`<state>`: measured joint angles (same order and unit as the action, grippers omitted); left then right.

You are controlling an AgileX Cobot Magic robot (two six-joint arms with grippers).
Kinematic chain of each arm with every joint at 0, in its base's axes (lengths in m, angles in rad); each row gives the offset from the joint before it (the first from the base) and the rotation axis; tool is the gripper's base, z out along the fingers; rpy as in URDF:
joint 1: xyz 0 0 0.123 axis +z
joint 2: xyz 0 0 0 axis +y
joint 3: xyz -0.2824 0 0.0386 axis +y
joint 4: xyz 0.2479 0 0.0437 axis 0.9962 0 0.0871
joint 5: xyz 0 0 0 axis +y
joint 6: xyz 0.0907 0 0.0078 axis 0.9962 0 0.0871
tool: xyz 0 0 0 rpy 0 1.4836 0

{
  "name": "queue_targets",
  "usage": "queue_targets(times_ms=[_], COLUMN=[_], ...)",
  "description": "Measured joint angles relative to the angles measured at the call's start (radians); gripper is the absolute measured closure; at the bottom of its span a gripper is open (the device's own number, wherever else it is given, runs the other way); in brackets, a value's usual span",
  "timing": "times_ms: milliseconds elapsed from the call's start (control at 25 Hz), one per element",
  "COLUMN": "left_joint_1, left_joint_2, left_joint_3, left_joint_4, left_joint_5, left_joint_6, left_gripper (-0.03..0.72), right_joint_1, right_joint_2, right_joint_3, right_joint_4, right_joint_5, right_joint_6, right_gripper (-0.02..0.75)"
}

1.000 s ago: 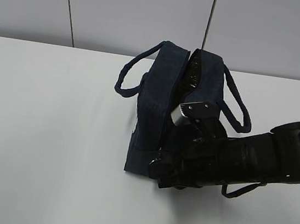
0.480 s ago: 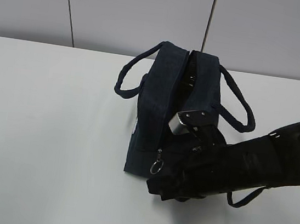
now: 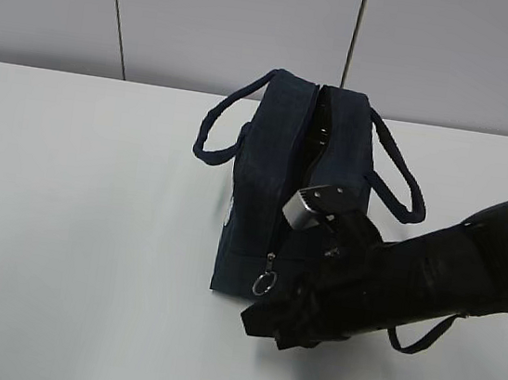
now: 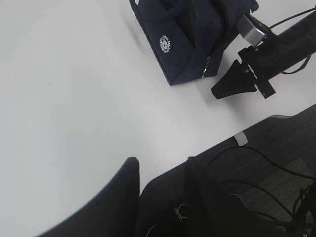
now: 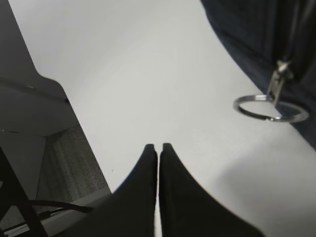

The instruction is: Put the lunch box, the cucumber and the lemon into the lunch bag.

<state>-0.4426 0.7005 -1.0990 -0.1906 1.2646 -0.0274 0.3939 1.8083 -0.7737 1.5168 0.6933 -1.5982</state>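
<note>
Lunch bag: we find it upright on the white table, its silver ring pull just beyond the right gripper, whose fingers are pressed together, empty. Only our left wrist view shows the white emblem; left fingers part-spread, holding nothing.

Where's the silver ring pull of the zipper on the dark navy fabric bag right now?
The silver ring pull hangs at the near end of the dark navy fabric lunch bag, low by the white table, just left of the shut right gripper, not held.
</note>
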Motion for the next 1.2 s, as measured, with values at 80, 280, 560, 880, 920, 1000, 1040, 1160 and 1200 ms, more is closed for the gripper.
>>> queue_targets(times_ms=[80, 280, 560, 880, 920, 1000, 1040, 1160, 1200], left_joint_1=[0.000, 0.000, 0.000, 0.000, 0.000, 0.000, 0.000, 0.000, 0.000], left_joint_2=[0.000, 0.000, 0.000, 0.000, 0.000, 0.000, 0.000, 0.000, 0.000], left_joint_3=[0.000, 0.000, 0.000, 0.000, 0.000, 0.000, 0.000, 0.000, 0.000], left_joint_4=[0.000, 0.000, 0.000, 0.000, 0.000, 0.000, 0.000, 0.000, 0.002], left_joint_5=[0.000, 0.000, 0.000, 0.000, 0.000, 0.000, 0.000, 0.000, 0.000], left_joint_6=[0.000, 0.000, 0.000, 0.000, 0.000, 0.000, 0.000, 0.000, 0.000], left_gripper=[0.484, 0.484, 0.484, 0.484, 0.484, 0.484, 0.484, 0.484, 0.484], right_joint_1=[0.000, 0.000, 0.000, 0.000, 0.000, 0.000, 0.000, 0.000, 0.000], right_joint_2=[-0.033, -0.138, -0.234, -0.286, -0.295, -0.304, -0.308, -0.308, -0.310], right_joint_3=[0.000, 0.000, 0.000, -0.062, -0.081, -0.118, -0.129, -0.153, -0.155], right_joint_4=[-0.016, -0.093, -0.473, -1.031, -1.106, -1.244, -1.312, -1.438, -1.453], right_joint_5=[-0.019, -0.052, -0.069, 0.006, 0.030, 0.088, 0.116, 0.162, 0.169], right_joint_6=[0.001, 0.019, 0.315, 0.981, 1.083, 1.309, 1.403, 1.583, 1.608], right_gripper=[0.738, 0.737, 0.737, 0.736, 0.734, 0.730, 0.724, 0.696, 0.690])
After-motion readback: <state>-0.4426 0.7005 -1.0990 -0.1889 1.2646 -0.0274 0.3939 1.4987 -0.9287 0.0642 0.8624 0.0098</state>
